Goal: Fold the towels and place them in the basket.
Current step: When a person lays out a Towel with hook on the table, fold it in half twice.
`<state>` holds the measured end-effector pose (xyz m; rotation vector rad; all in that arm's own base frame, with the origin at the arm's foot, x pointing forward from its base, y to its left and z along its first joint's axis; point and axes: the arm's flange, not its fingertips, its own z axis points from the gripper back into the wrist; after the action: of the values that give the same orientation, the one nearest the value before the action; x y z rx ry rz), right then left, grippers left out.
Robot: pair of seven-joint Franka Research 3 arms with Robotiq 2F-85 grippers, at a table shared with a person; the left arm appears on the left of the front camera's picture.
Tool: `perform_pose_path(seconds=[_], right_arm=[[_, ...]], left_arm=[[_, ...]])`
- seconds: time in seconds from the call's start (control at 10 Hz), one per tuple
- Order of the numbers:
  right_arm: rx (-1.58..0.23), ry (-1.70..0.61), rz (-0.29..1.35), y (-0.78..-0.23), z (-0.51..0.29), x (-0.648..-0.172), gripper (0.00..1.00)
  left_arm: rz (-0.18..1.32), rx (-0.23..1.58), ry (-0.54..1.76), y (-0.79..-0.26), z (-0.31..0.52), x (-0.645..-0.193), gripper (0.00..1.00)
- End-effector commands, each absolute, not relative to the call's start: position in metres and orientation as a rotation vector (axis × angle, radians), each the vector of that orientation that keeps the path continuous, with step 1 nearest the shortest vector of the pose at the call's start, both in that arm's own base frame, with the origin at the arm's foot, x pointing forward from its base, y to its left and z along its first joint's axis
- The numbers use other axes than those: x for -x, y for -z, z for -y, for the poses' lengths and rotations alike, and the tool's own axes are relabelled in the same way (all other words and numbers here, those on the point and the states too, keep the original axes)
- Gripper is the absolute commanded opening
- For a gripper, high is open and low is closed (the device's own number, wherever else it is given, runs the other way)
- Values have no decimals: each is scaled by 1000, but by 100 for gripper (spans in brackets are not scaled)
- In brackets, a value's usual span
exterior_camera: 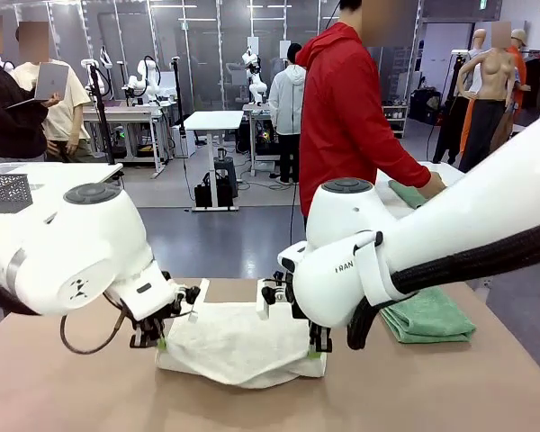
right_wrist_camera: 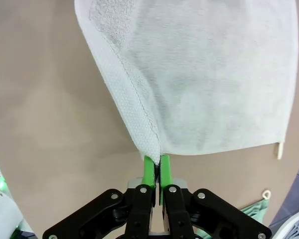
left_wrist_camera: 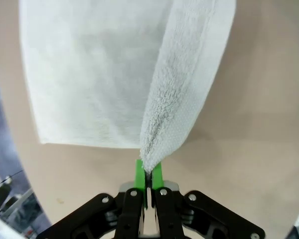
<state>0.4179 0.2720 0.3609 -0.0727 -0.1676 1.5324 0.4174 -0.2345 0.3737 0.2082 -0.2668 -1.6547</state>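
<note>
The off-white towel (exterior_camera: 238,346) lies on the tan table, its near edge lifted and doubled over. My left gripper (exterior_camera: 159,342) is shut on the towel's near-left corner, seen close up as green pads pinching the terry fold (left_wrist_camera: 148,172). My right gripper (exterior_camera: 317,349) is shut on the near-right corner (right_wrist_camera: 156,167). A mint green towel (exterior_camera: 427,317) lies folded on the table to the right; its corner (right_wrist_camera: 254,209) shows in the right wrist view. A grey mesh-sided basket (exterior_camera: 4,191) stands on a white table at the far left.
A person in a red top (exterior_camera: 346,108) stands beyond the far edge, one hand on another green cloth (exterior_camera: 412,193) on a white side table. Bare tan tabletop (exterior_camera: 72,387) lies in front of and beside the towel. Other people stand farther back.
</note>
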Motion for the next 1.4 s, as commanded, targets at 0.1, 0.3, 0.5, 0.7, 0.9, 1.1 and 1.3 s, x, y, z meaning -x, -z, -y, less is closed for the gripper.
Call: perform_pose_path(seconds=[0.1, 0.3, 0.5, 0.7, 0.9, 1.1, 1.3], right_arm=[[131, -1509, 145, -355, -279, -451, 5], [148, -1498, 156, -354, -281, -482, 5], [152, -1493, 165, -353, -280, -511, 5], [153, -1469, 162, -349, -281, -542, 5], [159, -1447, 177, -349, -278, -561, 5], [163, -1411, 187, -347, -271, -578, 5], [158, -1385, 172, -345, -262, -586, 5]], left_arm=[[247, -250, 1615, -372, 245, -450, 6], [237, -247, 1586, -374, 246, -479, 6], [236, -233, 1559, -378, 249, -505, 6], [227, -203, 1537, -379, 250, -534, 6], [211, -192, 1504, -377, 250, -549, 6], [192, -184, 1474, -372, 246, -562, 6], [169, -171, 1446, -365, 240, -566, 6]])
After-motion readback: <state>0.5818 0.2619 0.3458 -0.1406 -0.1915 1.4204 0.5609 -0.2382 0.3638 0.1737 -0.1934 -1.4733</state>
